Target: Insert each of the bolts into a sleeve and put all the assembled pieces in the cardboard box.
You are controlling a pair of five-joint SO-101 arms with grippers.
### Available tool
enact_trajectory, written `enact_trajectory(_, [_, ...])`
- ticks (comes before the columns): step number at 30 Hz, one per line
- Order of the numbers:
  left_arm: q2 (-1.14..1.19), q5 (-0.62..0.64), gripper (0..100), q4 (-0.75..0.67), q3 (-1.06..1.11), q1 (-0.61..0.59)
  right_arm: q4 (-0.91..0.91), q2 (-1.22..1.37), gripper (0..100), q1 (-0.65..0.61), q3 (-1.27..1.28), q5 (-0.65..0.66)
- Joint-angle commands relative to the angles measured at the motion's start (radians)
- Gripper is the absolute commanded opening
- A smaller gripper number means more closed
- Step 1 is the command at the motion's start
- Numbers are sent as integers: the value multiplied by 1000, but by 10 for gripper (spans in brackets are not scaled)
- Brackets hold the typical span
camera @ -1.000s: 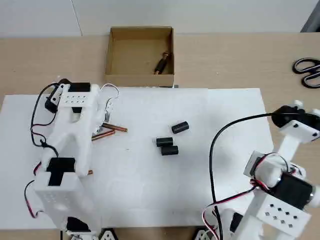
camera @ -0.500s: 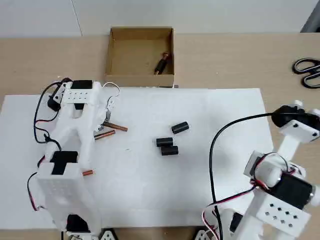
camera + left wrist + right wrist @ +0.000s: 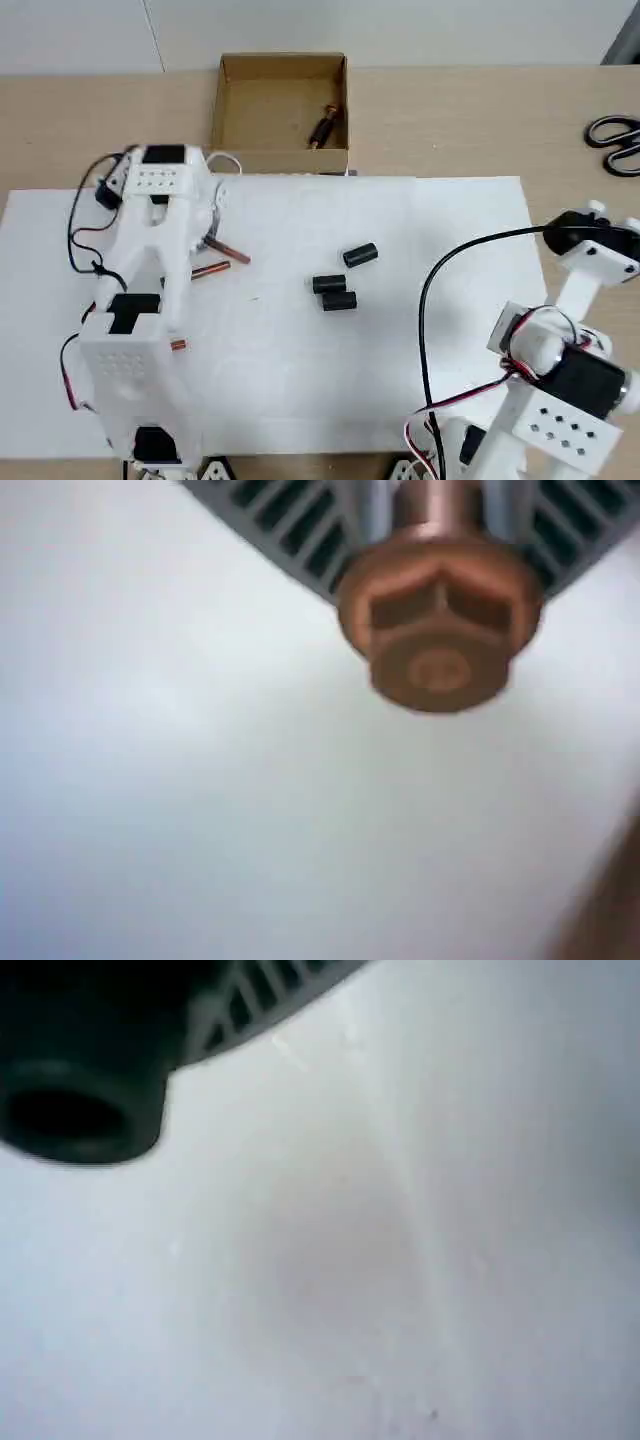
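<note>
Your left end effector (image 3: 437, 515) is clamped on a bolt (image 3: 437, 630), shank between the jaws, hex head clear of them; your right end effector (image 3: 150, 1040) grips a sleeve (image 3: 80, 1100), bore open; that sleeve sits well apart from the bolt, off across the surface (image 3: 450, 230), past the loose sleeves (image 3: 328, 284); I judge you must line shank with bore; the cardboard box (image 3: 230, 100) stands beyond the left end effector.

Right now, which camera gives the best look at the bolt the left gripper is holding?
The left wrist view: the bolt sits close up, hex head facing the camera, clamped between ribbed fingers. The high view shows what looks like its shank slanting out beside that arm. The right wrist view faces a black sleeve instead.
</note>
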Motion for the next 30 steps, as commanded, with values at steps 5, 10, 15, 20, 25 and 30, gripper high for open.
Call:
enact_trajectory(5, [-15, -83, 5, 213, -512, -3, -58, -15, 3, 4, -41, -9])
enact_trajectory(10, [-15, -172, 5, 242, -684, -5, -91, -15, 3, 2, -86, -11])
enact_trajectory(15, [-29, -273, 5, 242, -769, -3, -82, -16, 2, -76, -140, -12])
enact_trajectory(20, [-173, -381, 6, 242, -800, 25, -93, -16, 2, -255, -233, -14])
enact_trajectory(25, [-344, -488, 6, 242, -799, 74, -93, -16, 2, -466, -287, -78])
enact_trajectory(30, [-499, -620, 6, 241, -805, 80, -105, -16, 2, -641, -322, -132])
